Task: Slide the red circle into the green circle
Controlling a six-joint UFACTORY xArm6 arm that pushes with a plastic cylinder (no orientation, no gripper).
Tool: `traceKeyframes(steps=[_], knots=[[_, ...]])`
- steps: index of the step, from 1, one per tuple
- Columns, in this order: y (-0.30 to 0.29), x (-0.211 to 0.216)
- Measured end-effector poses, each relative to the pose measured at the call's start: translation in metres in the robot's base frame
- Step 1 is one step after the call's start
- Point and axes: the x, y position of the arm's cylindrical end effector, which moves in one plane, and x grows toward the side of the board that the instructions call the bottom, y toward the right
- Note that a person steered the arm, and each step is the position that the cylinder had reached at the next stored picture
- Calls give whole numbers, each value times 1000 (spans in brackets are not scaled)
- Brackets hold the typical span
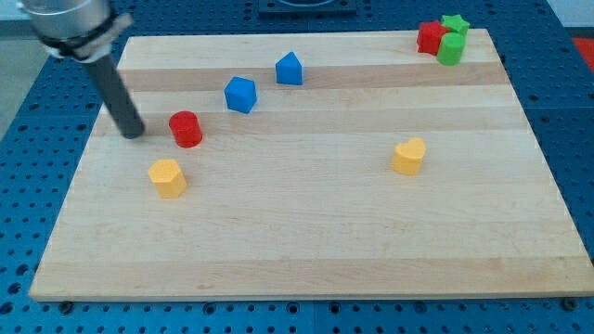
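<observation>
Nearest you, toward the view's bottom, the pale wooden counter [306, 250] is bare plank. First things up are the two yellow blocks: a yellow hexagon-ish block [168, 177] on the view's left and a yellow heart-like block [409, 156] to the right of centre; shapes are a bit soft, so don't quote me.

Just above the left yellow one sits the red circle, a short red cylinder [186, 128] standing upright. It's round, so there's no real long axis or heading to report. My tip [135, 132] is down on the counter just to the view's left of it, close but with a sliver of wood showing between. No jaws on this rig, only a dark rod, and its upper part is cut off at the view's top left.

Further back: a blue cube [240, 95], then a blue house-shaped block [290, 69].

Far top right corner, well apart from the red circle, there's a tight cluster: the green circle, a green cylinder [451, 49], touching a red block [430, 37] and a green star [455, 24]. They overlap, so the red one's shape is hard to call.
</observation>
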Motion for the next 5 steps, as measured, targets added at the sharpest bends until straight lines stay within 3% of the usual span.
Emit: traceKeyframes(steps=[2, 3, 5], knots=[[152, 8], [195, 8], [169, 35]])
